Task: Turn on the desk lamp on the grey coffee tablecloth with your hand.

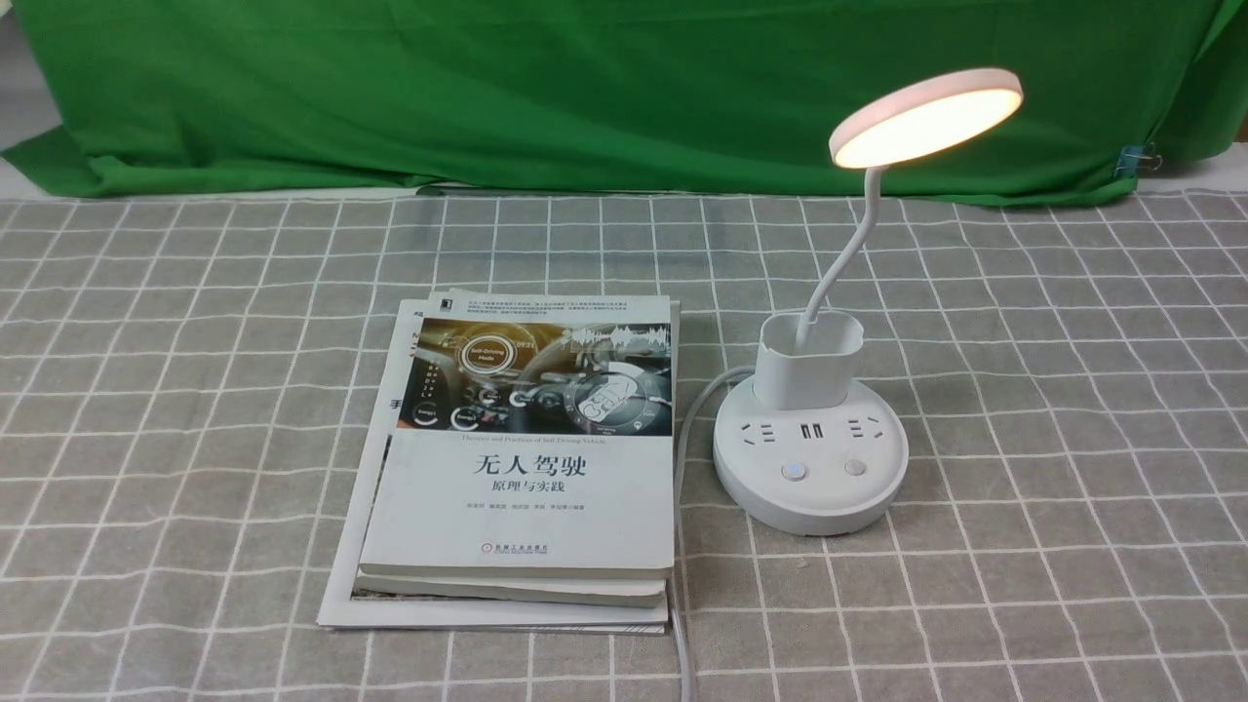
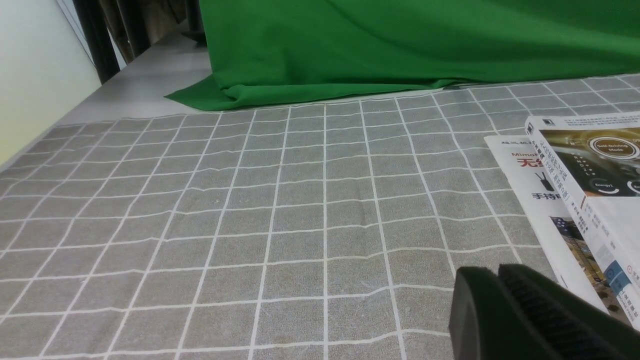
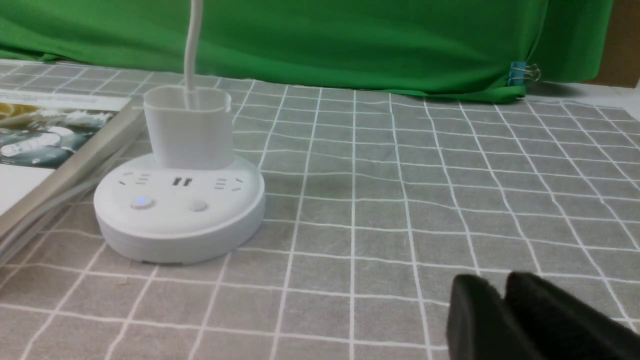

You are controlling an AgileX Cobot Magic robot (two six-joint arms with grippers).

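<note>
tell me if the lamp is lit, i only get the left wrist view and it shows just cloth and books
Observer: Yes. In the front view the disc head of the desk lamp glows warm.
Operator: any light on its base
Observer: One button shows a blue glow in the right wrist view.
Operator: where is the right gripper
Observer: The right gripper sits low over the grey coffee tablecloth, apart from the lamp, fingers partly open.

1. A staged recording setup, lab-like: a green backdrop cloth is hung behind the table, pinned with a binder clip at 2 o'clock.
2. A checked tablecloth covers the worktop.
</note>
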